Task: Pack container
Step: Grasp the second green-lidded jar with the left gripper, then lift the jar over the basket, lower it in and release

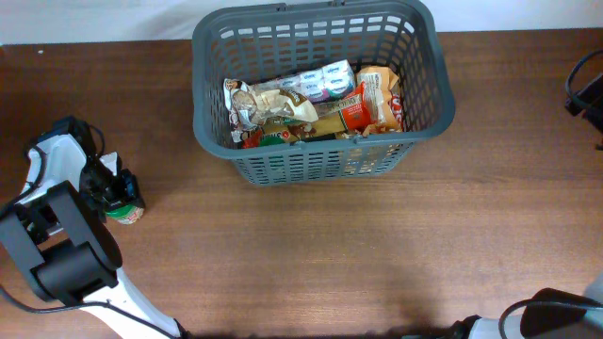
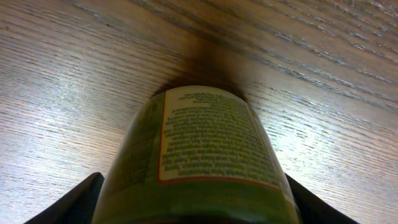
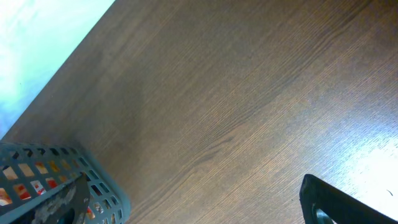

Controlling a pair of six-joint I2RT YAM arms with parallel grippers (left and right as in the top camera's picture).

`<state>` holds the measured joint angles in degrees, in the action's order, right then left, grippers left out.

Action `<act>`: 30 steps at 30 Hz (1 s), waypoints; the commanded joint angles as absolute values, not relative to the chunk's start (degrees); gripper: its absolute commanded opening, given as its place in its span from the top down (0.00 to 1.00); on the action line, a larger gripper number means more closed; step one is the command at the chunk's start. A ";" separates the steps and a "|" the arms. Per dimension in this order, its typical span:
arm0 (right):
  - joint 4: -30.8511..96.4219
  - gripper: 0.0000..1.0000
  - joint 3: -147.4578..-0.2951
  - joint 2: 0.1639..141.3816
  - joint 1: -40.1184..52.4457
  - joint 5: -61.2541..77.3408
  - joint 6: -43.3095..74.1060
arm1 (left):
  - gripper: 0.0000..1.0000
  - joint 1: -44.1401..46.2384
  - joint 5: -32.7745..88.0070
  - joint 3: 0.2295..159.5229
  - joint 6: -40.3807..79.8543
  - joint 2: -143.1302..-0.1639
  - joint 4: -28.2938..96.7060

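Left gripper (image 2: 196,198): set over a green-labelled can (image 2: 205,143), one dark finger (image 2: 68,200) on either side, close against its wall. Pressed tight or merely alongside: cannot tell.

Can: on the wooden table (image 2: 56,74), printed label turned toward the wrist camera, print too blurred to read. Upright or lying: not clear.

Forward and well off to the right of this gripper: the container (image 1: 212,104), a dark grey basket with slotted sides, standing on the table near its far edge, well apart from the can.

Inside the basket:
- a silvery foil packet (image 1: 247,102) at the end nearer the left gripper
- a pack of white-and-purple-lidded cups (image 1: 325,80) toward the far wall
- a red-labelled packet (image 1: 356,111) beside it
- further wrappers beneath, not told apart

Right gripper: one dark finger (image 3: 341,200) at the lower right of its own view, jaws spread wide, nothing between them. A corner of the basket shows low and to the left of that finger.
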<state>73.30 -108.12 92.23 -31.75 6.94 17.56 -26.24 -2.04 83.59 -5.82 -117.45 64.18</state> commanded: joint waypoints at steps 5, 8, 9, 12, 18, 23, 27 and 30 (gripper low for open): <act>73.30 0.01 -108.55 92.42 -31.90 7.07 17.45 | 0.98 -26.30 3.05 98.13 -6.13 -116.42 72.44; 73.30 0.01 -108.55 92.42 -31.90 7.07 17.47 | 0.98 -25.10 6.48 113.16 -7.18 -115.33 78.22; 73.30 0.01 -108.55 92.42 -31.90 7.07 17.45 | 0.98 -24.49 7.62 118.28 -7.66 -114.87 79.53; 73.30 0.01 -108.55 92.42 -31.90 7.07 17.45 | 0.98 -22.13 10.87 131.68 -8.60 -113.56 80.95; 73.30 0.01 -108.55 92.42 -31.90 7.07 17.45 | 0.98 -10.72 22.35 156.00 -21.80 -112.66 80.42; 73.30 0.01 -108.55 92.42 -31.90 7.07 17.45 | 0.98 6.28 22.33 160.24 -38.37 -112.92 81.52; 73.30 0.01 -108.55 92.42 -31.90 7.07 17.45 | 0.98 16.49 21.45 158.17 -48.58 -114.63 85.32; 73.30 0.01 -108.55 92.42 -31.90 7.07 17.45 | 0.98 21.69 16.27 155.48 -49.84 -116.97 86.72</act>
